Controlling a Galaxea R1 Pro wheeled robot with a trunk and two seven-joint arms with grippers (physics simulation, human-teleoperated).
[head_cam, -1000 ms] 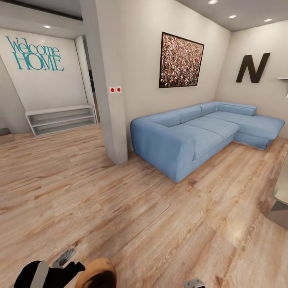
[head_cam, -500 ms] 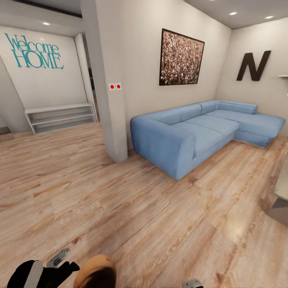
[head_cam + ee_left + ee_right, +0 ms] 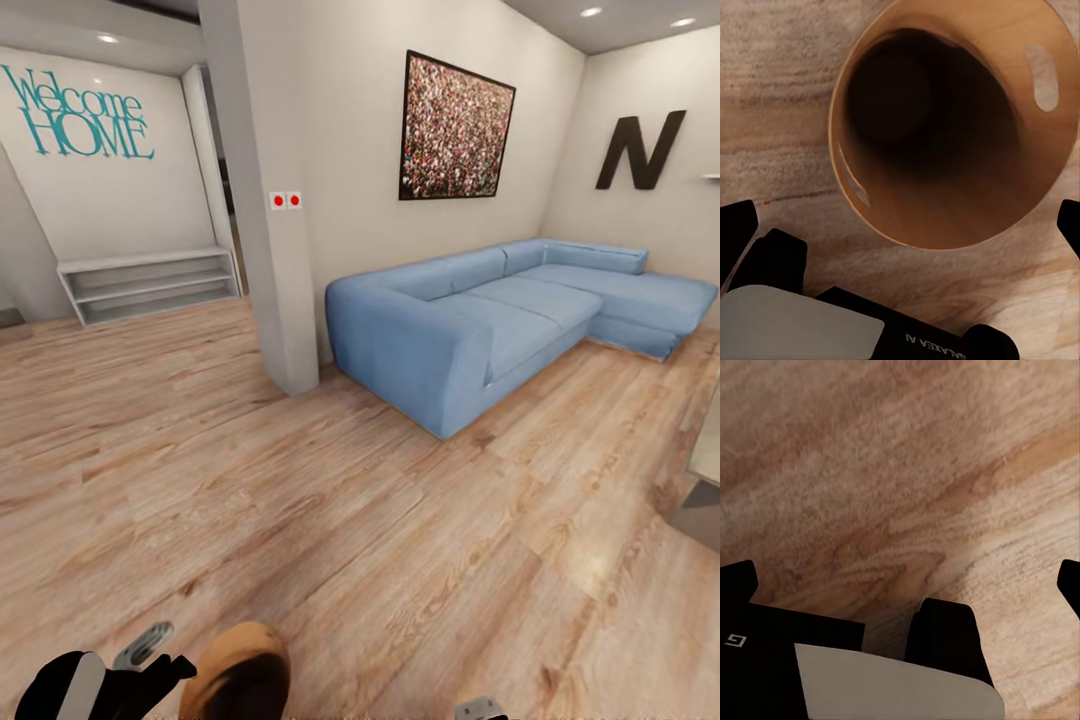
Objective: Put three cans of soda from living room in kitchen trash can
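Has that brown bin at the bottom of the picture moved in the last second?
No. The tash can shifts slightly up the picture along with the sofa and pillar, so the camera moved.

Floor: light wood-plank floor, visible grain, faint sheen.
Sofa: blue L-shaped sofa, soft matt cloth.
Bin: round coppery-brown trash can, smooth wood-like wall, dark matt inside.
Walls: pale walls, flat matt paint.
Shelf: low grey shelf unit, matt.
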